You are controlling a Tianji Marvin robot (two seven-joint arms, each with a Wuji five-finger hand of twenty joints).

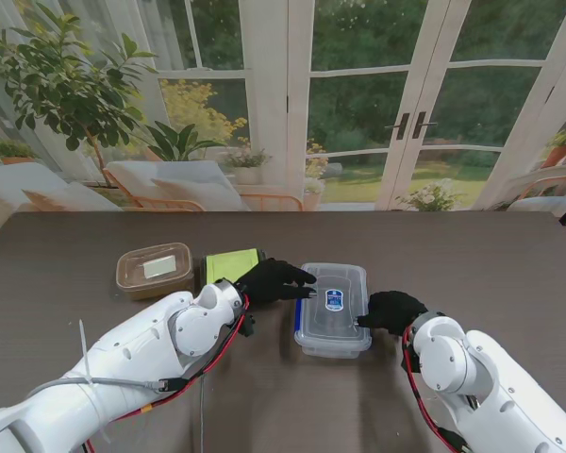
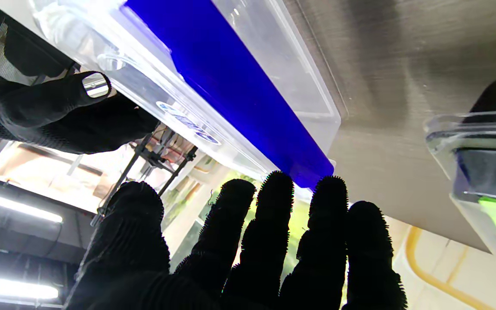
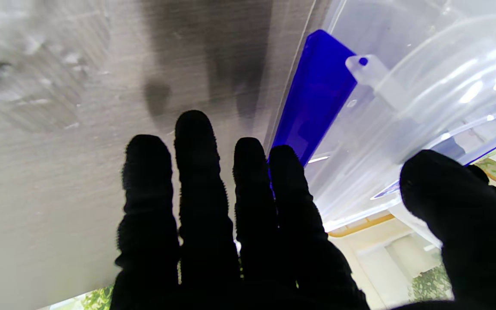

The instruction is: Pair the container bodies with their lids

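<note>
Clear container (image 1: 334,308), small blue label (image 1: 334,301), unreadable

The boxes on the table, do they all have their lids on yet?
Done: the brown box looks lidded. In hand: the left hand and right hand touch the clear box, its lid on top; whether it is clipped shut is unclear. Left: the green box, lid unclear.
</note>
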